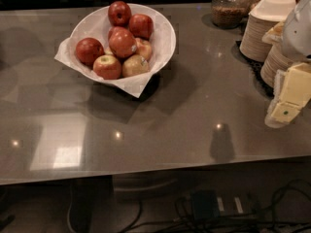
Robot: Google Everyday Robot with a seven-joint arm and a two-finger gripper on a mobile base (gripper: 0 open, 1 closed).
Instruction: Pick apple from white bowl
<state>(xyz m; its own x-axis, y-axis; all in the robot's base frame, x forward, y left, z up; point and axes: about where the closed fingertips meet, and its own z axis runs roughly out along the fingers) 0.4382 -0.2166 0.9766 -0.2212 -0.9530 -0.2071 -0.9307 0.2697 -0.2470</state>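
Observation:
The white bowl (pixel 163 42) stands on the grey counter at the back left, lined with white paper whose corners stick out past the rim. It holds several red and yellow-red apples (pixel 122 42) piled together. My gripper (pixel 286 101) is at the far right edge of the view, well to the right of the bowl and above the counter's right side. It holds nothing that I can see.
Stacks of beige disposable plates (pixel 257 35) stand at the back right, with a white foam container (pixel 274 6) on top. A glass jar (pixel 229 6) of grain stands behind them. The grey counter (pixel 194 110) has its front edge near the bottom; cables lie on the floor below.

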